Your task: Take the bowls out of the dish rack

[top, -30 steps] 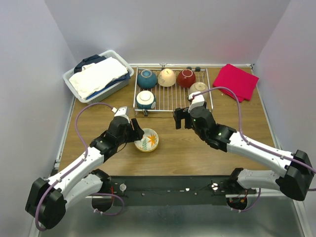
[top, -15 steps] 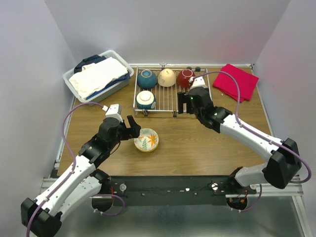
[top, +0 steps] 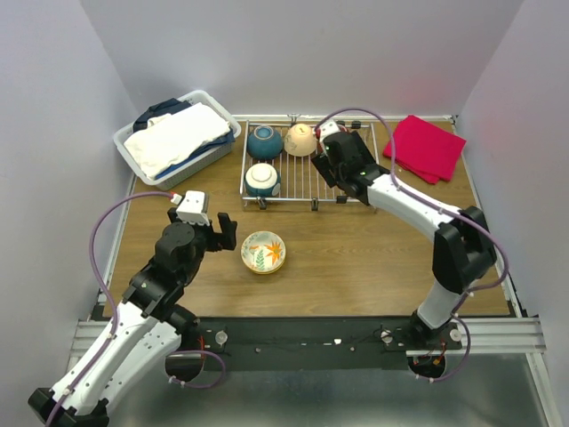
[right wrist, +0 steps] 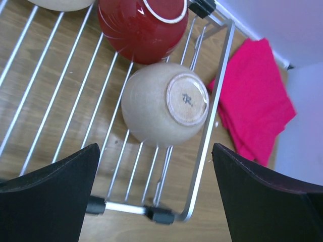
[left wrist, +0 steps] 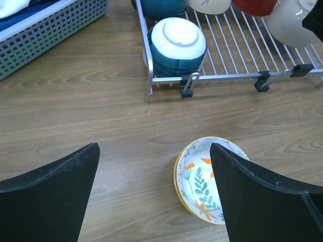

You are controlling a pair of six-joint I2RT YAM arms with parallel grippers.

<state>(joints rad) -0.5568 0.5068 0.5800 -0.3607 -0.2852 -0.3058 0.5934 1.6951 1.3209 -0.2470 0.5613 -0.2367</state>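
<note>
The silver wire dish rack (top: 307, 197) stands at the back middle. It holds a teal bowl (top: 265, 142), a cream bowl (top: 300, 140) and a teal bowl with a white foot (top: 262, 180), which also shows in the left wrist view (left wrist: 177, 45). A dark red bowl (right wrist: 141, 22) and an upturned beige bowl (right wrist: 164, 103) lie at its right end. My right gripper (top: 340, 169) hangs open above the beige bowl, empty (right wrist: 155, 147). The floral bowl (top: 264, 252) sits upright on the table in front of the rack. My left gripper (left wrist: 154, 147) is open and empty, left of it.
A white laundry basket (top: 178, 138) with folded cloth stands at the back left. A pink cloth (top: 425, 147) lies right of the rack, close to its rim (right wrist: 212, 116). The table is brown wood, with walls on three sides.
My left gripper has drawn back to the left, away from the floral bowl. My right gripper has moved from the rack's front edge to above its right end.
</note>
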